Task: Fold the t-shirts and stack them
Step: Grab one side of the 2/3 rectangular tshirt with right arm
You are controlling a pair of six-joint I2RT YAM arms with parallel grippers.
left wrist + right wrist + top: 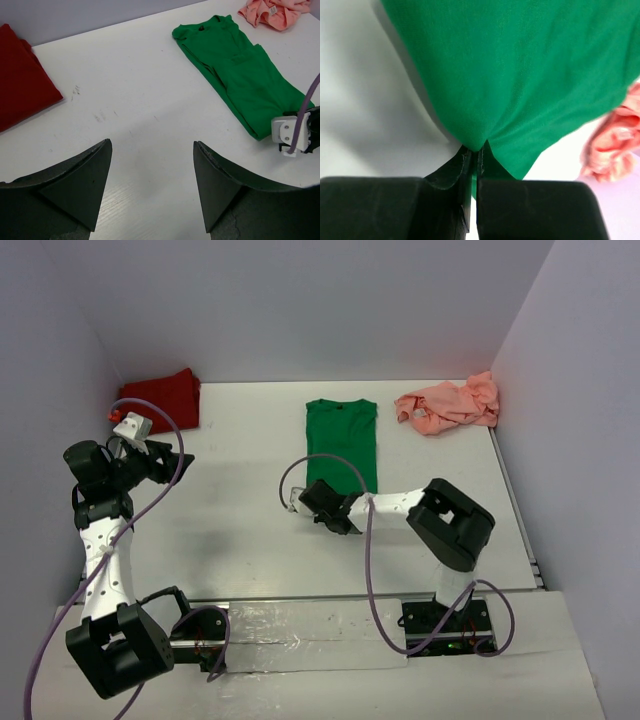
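Note:
The green t-shirt lies folded lengthwise in a long strip at the table's middle back. My right gripper is shut on its near hem and lifts the cloth a little; the right wrist view shows green fabric pinched between the closed fingers. The dark red t-shirt lies folded at the back left. The salmon pink t-shirt lies crumpled at the back right. My left gripper is open and empty, hovering over bare table at the left; its fingers stand wide apart.
White walls close in the table at the back and both sides. The table's right edge runs beside the right arm. A purple cable loops from the right arm over the table.

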